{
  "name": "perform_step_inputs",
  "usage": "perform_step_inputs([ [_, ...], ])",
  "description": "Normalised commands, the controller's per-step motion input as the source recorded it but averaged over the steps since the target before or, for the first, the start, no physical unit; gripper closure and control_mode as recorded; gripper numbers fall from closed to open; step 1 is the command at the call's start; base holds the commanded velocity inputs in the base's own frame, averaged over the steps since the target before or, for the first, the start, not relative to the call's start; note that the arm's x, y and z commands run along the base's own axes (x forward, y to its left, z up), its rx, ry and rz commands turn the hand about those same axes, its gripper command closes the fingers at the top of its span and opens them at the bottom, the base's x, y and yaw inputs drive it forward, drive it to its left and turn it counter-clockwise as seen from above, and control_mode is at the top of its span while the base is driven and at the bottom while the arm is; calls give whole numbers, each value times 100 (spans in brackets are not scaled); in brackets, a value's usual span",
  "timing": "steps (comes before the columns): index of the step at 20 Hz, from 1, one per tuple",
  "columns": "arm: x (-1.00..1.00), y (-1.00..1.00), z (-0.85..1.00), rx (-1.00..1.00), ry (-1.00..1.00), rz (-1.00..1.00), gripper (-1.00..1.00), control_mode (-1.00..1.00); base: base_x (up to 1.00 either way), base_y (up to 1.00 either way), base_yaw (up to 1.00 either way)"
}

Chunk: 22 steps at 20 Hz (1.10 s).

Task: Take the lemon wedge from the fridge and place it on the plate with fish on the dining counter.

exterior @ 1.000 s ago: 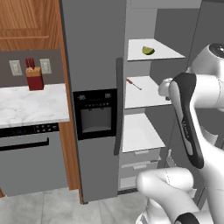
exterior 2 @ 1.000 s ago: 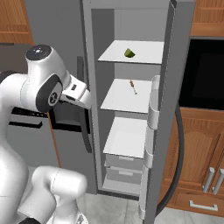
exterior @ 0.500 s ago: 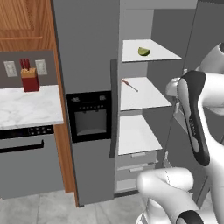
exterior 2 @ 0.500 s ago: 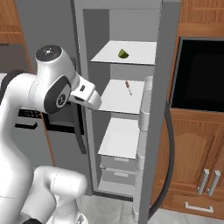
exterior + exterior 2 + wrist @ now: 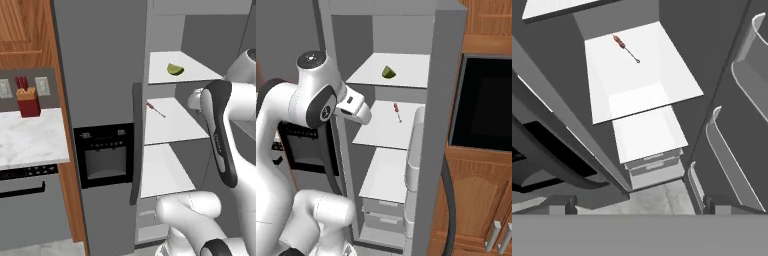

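Observation:
The fridge [image 5: 100,75] stands with its left door closed and its right side open, white shelves showing. The lemon wedge [image 5: 175,69] [image 5: 388,72] lies on the top shelf, yellow-green, rind down. My gripper [image 5: 639,206] is open, its two dark tips wide apart with nothing between them. It hangs in front of the open compartment at about middle-shelf height, below the wedge and apart from it, looking down at the lower shelves. My hand [image 5: 357,109] sits just left of the shelves. The plate with fish and the dining counter are out of view.
A small red-handled tool [image 5: 155,109] [image 5: 626,47] lies on the second shelf. White drawers [image 5: 649,150] sit at the fridge's bottom; door bins [image 5: 732,165] line the open door on the right. A wall counter [image 5: 30,142] with a red knife block [image 5: 28,102] stands left; a black oven [image 5: 483,105] stands right.
The whole scene has shifted in both base views, so the base has driven and the fridge interior looks nearer. My hand has swung closer to the open shelves. The lemon wedge has not moved.

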Motion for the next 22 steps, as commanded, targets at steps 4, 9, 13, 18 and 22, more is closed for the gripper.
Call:
perform_step_inputs([
  [4,0,0,0,0,0,0,-100,100,48,-22,1],
  [9,0,0,0,0,0,0,-100,100,62,-5,0],
  [13,0,0,0,0,0,0,-100,100,77,0,0],
  [18,43,-29,50,0,-11,12,-100,-100,0,0,0],
  [22,43,0,52,0,-5,15,-100,-100,0,0,0],
])
